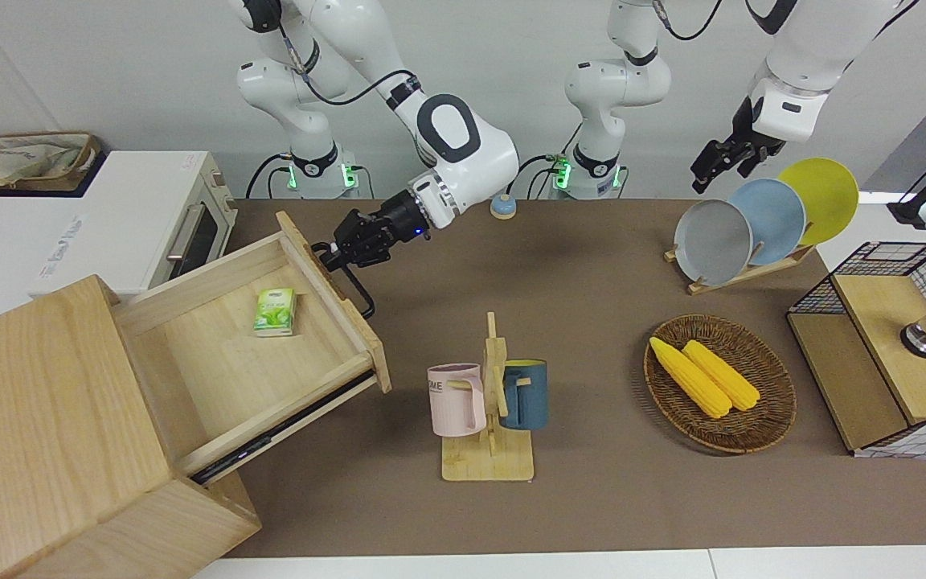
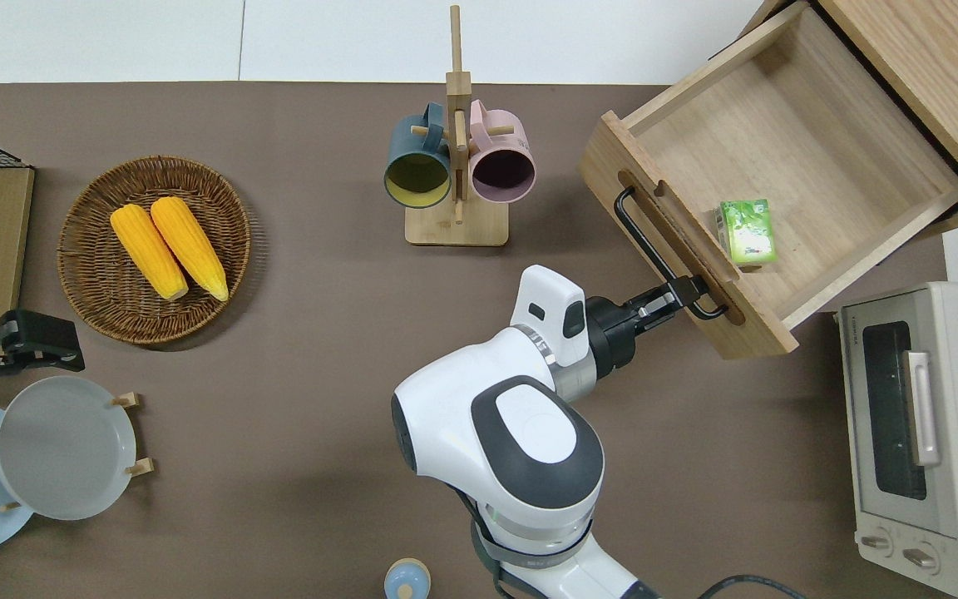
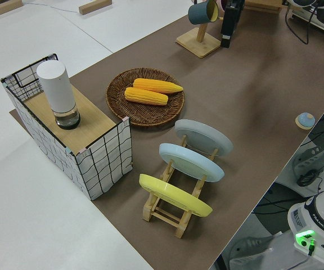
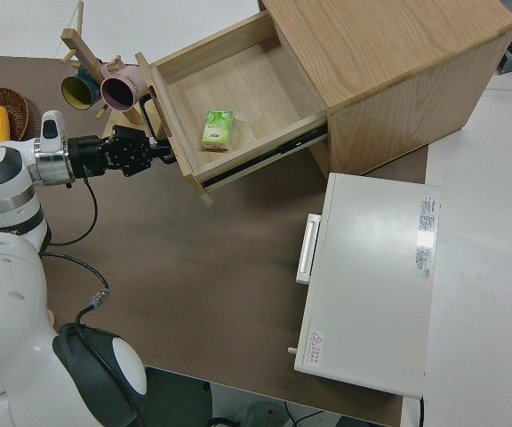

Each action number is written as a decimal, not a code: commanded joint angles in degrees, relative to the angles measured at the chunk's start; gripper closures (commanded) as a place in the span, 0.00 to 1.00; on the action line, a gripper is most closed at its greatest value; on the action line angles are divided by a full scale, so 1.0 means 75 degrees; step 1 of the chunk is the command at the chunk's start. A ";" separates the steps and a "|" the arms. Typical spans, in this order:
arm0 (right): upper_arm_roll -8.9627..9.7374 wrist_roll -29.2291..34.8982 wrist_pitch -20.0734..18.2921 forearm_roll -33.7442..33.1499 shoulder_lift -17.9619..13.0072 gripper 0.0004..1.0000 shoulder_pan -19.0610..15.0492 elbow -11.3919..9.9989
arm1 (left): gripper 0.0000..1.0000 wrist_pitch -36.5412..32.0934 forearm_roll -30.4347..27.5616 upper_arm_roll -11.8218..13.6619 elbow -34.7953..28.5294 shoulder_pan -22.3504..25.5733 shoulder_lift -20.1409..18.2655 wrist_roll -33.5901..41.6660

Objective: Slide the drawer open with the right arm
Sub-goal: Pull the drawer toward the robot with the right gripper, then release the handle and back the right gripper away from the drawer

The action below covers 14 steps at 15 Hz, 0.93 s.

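1. The wide, shallow light-wood drawer (image 2: pixel 787 158) stands pulled well out of the large pale wooden box (image 1: pixel 45 434) at the right arm's end of the table; its front faces the middle of the table, set at a slant to the table's edges
2. Its long axis runs along the front panel, where a black metal bar handle (image 2: pixel 654 249) lies parallel to the panel; the grain is smooth and pale, the sides thin and straight
3. Inside, on the bare drawer floor near the front panel, lies a small green carton (image 2: pixel 747 231)
4. The black two-finger right gripper (image 2: pixel 689 293) of the white jointed right arm (image 2: pixel 520 433) is at the handle's end nearer to the robots, its fingers clamped on the bar
5. A white toaster oven with a silver handle (image 2: pixel 920 433) sits beside the drawer, nearer to the robots
6. The left gripper (image 1: pixel 720 161) is parked; its fingers stand wide open
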 commanded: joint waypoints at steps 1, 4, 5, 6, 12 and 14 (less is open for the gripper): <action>0.0272 -0.0065 -0.0411 0.0242 -0.0118 0.79 0.0085 0.0196 | 0.01 -0.0016 -0.0028 0.0038 0.0002 -0.0032 -0.0065 0.0074; 0.0272 -0.0029 -0.0306 0.0172 -0.0106 0.19 0.0073 0.0196 | 0.01 -0.0016 -0.0028 0.0038 0.0002 -0.0032 -0.0065 0.0085; 0.0272 -0.0029 -0.0294 0.0148 -0.0106 0.02 0.0073 0.0196 | 0.01 -0.0016 -0.0028 0.0038 0.0002 -0.0032 -0.0065 0.0074; 0.0272 -0.0029 -0.0282 0.0113 -0.0106 0.01 0.0073 0.0196 | 0.01 -0.0016 -0.0028 0.0038 0.0002 -0.0032 -0.0065 0.0074; 0.0272 -0.0041 -0.0294 0.0300 -0.0118 0.01 0.0248 0.0196 | 0.01 -0.0016 -0.0028 0.0038 0.0002 -0.0032 -0.0065 0.0074; 0.0272 0.0017 -0.0294 0.0780 -0.0165 0.01 0.0412 0.0219 | 0.01 -0.0016 -0.0028 0.0038 0.0002 -0.0032 -0.0065 0.0074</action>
